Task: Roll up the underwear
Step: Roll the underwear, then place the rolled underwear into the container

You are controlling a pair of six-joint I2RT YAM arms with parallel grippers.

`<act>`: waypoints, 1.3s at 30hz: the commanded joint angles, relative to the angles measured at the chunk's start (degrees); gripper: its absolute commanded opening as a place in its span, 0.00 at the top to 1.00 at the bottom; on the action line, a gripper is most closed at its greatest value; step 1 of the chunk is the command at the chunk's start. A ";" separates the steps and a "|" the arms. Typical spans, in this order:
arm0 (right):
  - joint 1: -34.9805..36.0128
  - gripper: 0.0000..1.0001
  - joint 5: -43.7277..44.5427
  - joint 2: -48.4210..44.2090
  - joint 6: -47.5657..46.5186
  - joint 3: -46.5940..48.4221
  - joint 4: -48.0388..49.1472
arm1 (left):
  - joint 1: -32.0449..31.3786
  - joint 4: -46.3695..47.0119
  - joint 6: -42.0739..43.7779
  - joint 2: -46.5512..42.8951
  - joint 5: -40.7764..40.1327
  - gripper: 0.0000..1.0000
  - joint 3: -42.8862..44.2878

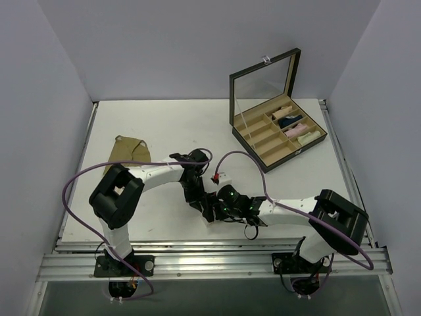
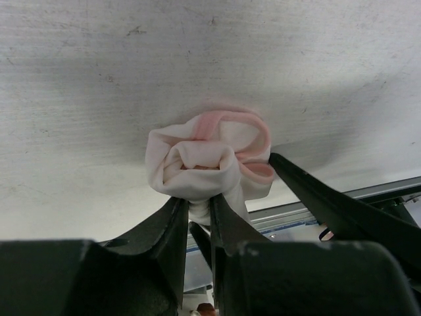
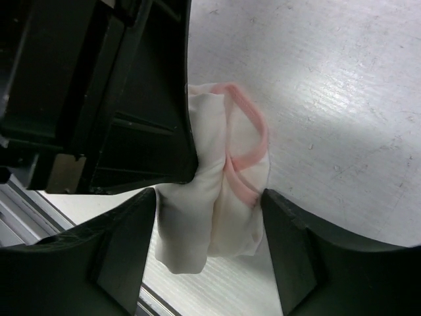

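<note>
The white underwear [image 2: 209, 157] with pink edging is bunched into a loose roll on the table. My left gripper [image 2: 198, 201] is shut on a fold at its near side. In the right wrist view the same roll [image 3: 227, 197] lies between the wide-apart fingers of my right gripper [image 3: 209, 197], which is open, its fingertips close against the cloth on both sides. In the top view both grippers meet at the table's near middle, left gripper [image 1: 200, 201] and right gripper [image 1: 221, 209], and they hide most of the roll. A tan underwear [image 1: 129, 150] lies flat at the far left.
An open dark box [image 1: 263, 141] with a mirrored lid stands at the back right, with rolled cloths [image 1: 293, 125] in its right-hand compartments. The table's metal front rail [image 2: 309, 214] runs just in front of the roll. Purple cables loop over both arms.
</note>
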 commanded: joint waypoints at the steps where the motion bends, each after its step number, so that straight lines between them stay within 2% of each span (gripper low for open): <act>1: 0.03 0.42 -1.77 1.03 1.00 -0.30 0.97 | -1.88 -1.18 0.21 5.10 -8.52 0.76 -2.62; 3: 0.12 0.46 -1.42 0.77 1.79 -0.83 1.05 | -1.88 -1.80 0.21 4.84 -8.70 0.76 -2.36; 6: 0.73 0.73 -0.54 1.12 2.58 -0.83 -0.43 | -1.79 -2.94 -0.05 4.13 -9.05 0.76 -1.39; 12: 2.05 0.96 0.25 3.14 2.06 0.31 -4.65 | -0.74 -5.22 0.30 2.99 -9.67 0.75 1.94; 15: 2.05 1.00 1.92 1.74 2.94 0.31 -6.14 | 1.63 -7.51 0.91 1.50 -9.75 0.72 3.96; 19: 0.83 1.00 2.09 -2.47 1.98 1.27 -9.22 | 8.99 -10.50 3.89 -3.41 -9.93 0.68 8.35; 22: -3.21 1.00 2.27 -5.72 -1.18 5.40 -15.01 | 12.26 -13.31 5.39 -7.80 -10.02 0.64 11.70; 27: -13.66 1.00 1.04 -8.98 -12.60 16.10 -25.80 | 15.70 -11.82 6.01 -13.79 -7.30 0.60 10.13; 30: -20.96 1.00 2.70 -9.25 -19.79 21.30 -30.13 | 15.52 -8.75 5.92 -16.34 -4.84 0.59 7.06; 32: -28.33 1.00 2.19 -8.38 -23.67 25.79 -29.97 | 15.52 -6.56 5.48 -18.01 -3.17 0.59 4.69; 36: -39.33 1.00 -3.43 -1.71 -30.54 33.78 -29.70 | 15.43 -5.84 5.74 -19.16 -1.76 0.59 2.66; 39: -44.69 1.00 -1.87 5.32 -31.26 40.03 -31.11 | 15.35 -5.84 5.75 -19.95 -1.32 0.59 0.82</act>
